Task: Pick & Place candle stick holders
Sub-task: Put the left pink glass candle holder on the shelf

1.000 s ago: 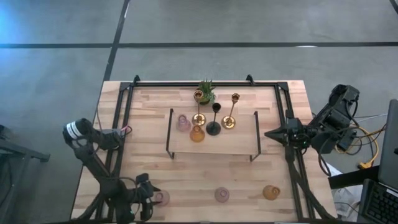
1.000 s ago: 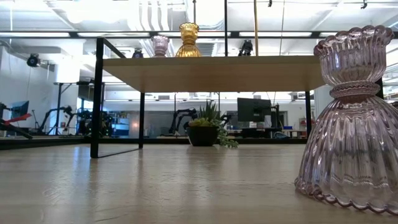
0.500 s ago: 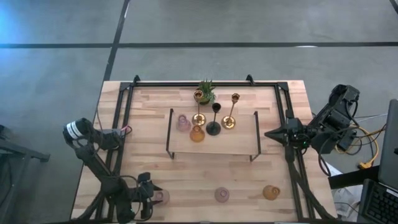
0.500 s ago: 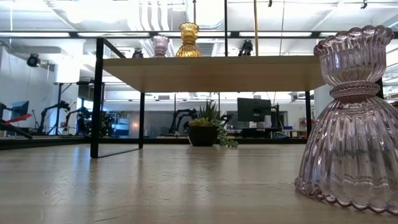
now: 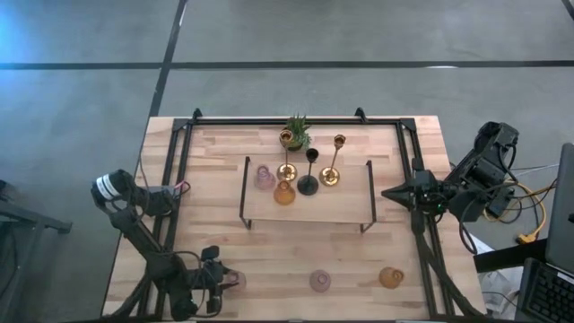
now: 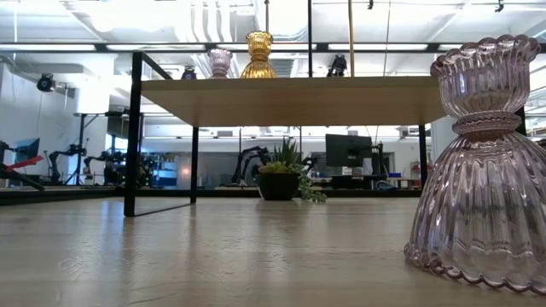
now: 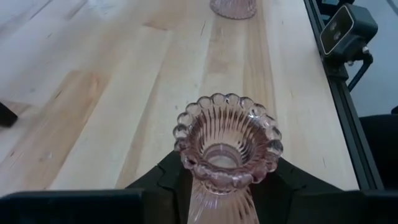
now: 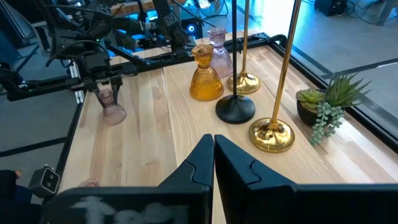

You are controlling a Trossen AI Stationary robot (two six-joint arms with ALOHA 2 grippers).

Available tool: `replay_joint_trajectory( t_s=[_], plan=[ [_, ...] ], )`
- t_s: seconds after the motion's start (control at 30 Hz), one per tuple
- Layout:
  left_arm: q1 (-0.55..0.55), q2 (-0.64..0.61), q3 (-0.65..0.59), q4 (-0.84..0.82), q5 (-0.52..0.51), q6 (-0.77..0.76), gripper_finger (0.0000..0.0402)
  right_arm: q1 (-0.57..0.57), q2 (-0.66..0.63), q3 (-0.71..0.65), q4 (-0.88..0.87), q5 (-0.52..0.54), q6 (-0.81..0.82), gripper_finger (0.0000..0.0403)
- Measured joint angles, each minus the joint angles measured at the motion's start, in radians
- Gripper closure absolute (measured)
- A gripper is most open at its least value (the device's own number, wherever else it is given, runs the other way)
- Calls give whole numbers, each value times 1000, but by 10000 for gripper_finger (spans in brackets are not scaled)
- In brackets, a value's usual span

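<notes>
A pink glass holder [image 5: 232, 283] stands near the table's near left corner, and my left gripper [image 5: 218, 281] is shut on it; it also shows in the left wrist view [image 7: 227, 142]. A second pink holder [image 5: 320, 281] and an amber one [image 5: 390, 277] stand on their bases along the near edge. On a raised shelf [image 5: 350, 208] stand a pink holder [image 5: 264, 176], an amber holder [image 5: 284, 192], two gold sticks [image 5: 287, 169] [image 5: 332, 172] and a black stick [image 5: 308, 183]. My right gripper [image 5: 387, 191] is shut and empty at the table's right edge. My left gripper pinches the pink holder's narrow waist [image 7: 219, 186], just under its scalloped cup, between its two fingers [image 7: 166, 180]. The fingers come from the table's left side, slanting down. The holder stands upright; whether its base [image 8: 115, 116] still rests on the table I cannot tell.
A small potted green plant [image 5: 296, 134] stands on the table behind the shelf. Black frame rails [image 5: 179, 170] run along the table's left, right and far sides. The low camera [image 7: 345, 31] sits at the near edge by the second pink holder.
My left gripper has moved a little toward the table's right edge, closing in on the pink holder near the left corner. The holder itself has stayed where it was.
</notes>
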Motion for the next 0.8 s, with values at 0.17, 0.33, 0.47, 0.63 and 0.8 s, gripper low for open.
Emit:
replay_joint_trajectory(
  t_s=[0.17,0.33,0.47,0.63,0.8],
  plan=[
    [2,1,-1,24,-2,29,275,0,0,0,0,0,0,394],
    [19,3,-2,115,-2,70,275,0,0,0,0,0,-8,394],
    [65,3,36,136,-7,162,275,0,-2,0,-10,0,-9,394],
    [154,3,125,136,-13,342,275,0,-2,0,-16,0,-11,394],
    [266,3,208,140,-19,433,275,0,-2,0,-15,-19,-11,394]
  ],
)
